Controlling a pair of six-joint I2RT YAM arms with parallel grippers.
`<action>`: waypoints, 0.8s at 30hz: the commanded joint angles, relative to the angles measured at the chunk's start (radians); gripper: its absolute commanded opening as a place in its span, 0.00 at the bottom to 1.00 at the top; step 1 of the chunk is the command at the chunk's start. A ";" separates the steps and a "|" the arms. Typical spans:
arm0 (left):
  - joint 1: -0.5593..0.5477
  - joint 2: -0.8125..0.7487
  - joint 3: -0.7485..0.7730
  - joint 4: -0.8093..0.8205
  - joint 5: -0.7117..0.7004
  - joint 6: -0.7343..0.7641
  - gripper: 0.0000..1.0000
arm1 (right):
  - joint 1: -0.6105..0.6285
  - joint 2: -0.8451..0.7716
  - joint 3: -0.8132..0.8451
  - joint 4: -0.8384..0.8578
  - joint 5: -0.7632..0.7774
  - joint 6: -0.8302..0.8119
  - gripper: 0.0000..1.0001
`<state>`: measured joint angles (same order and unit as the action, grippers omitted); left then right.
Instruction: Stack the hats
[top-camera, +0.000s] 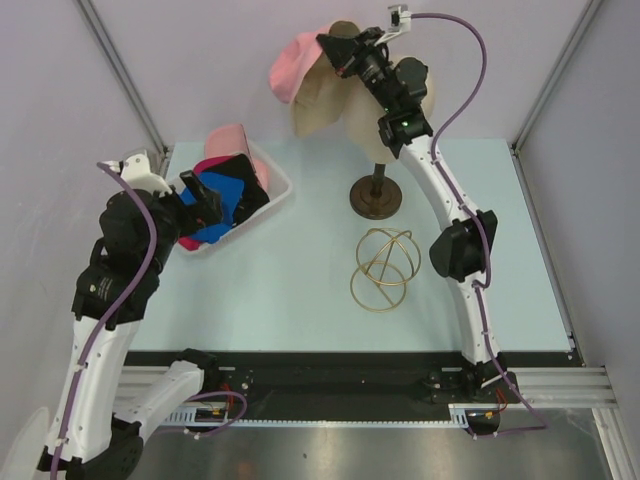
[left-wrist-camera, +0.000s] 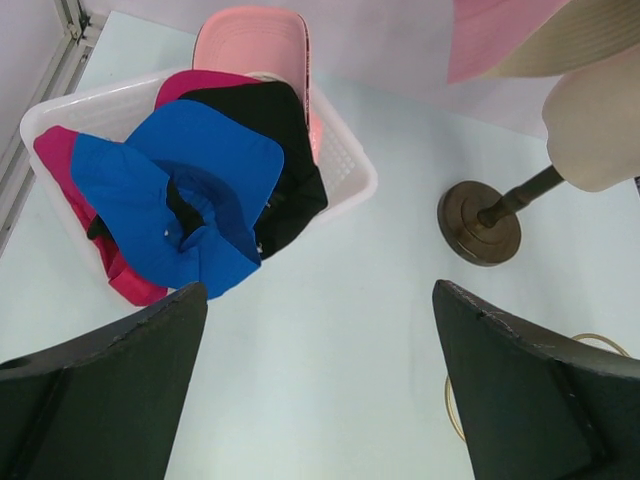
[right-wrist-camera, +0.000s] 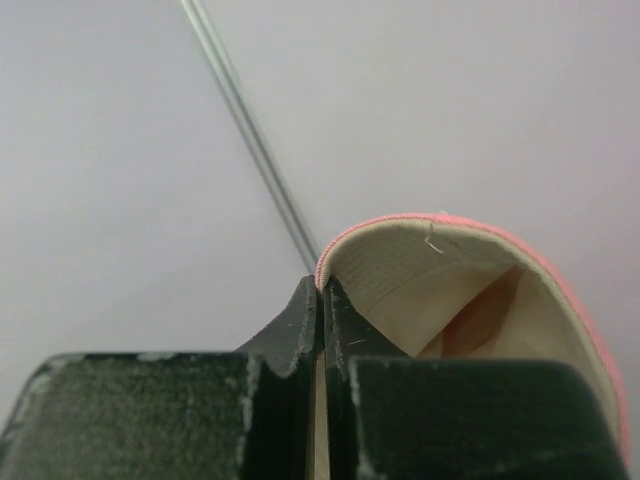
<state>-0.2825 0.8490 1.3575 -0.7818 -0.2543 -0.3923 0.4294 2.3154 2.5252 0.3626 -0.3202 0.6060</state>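
Note:
My right gripper (top-camera: 330, 45) is shut on the brim of the salmon-pink bucket hat (top-camera: 292, 66). It holds the hat in the air at the back, beside the top of the beige mannequin head (top-camera: 365, 125). The right wrist view shows the pinched brim and beige lining (right-wrist-camera: 440, 270) in my shut gripper (right-wrist-camera: 322, 285). The royal-blue cap (left-wrist-camera: 190, 190), magenta cap (left-wrist-camera: 70, 170) and light-pink cap (left-wrist-camera: 255, 45) lie in the white basket (left-wrist-camera: 355, 170). My left gripper (left-wrist-camera: 318, 290) is open and empty above the table just in front of the basket; the top view also shows the gripper (top-camera: 205, 200).
The mannequin head stands on a dark round base (top-camera: 376, 196) at the back centre. A gold wire ornament (top-camera: 383, 268) lies on the table in front of it. Black fabric (left-wrist-camera: 275, 150) lies among the caps. The basket (top-camera: 275, 190) sits at the back left.

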 joint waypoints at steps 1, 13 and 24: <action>0.009 -0.019 -0.027 0.000 0.016 -0.028 1.00 | -0.043 -0.025 0.067 0.154 0.116 0.000 0.00; 0.009 -0.024 -0.047 -0.002 0.018 -0.020 1.00 | -0.098 -0.007 0.078 0.231 0.318 0.029 0.00; 0.009 -0.041 -0.077 -0.005 0.017 -0.020 1.00 | -0.196 0.009 0.087 0.302 0.437 0.130 0.00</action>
<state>-0.2810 0.8246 1.2884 -0.7967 -0.2493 -0.4019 0.2802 2.3180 2.5534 0.5564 0.0376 0.6888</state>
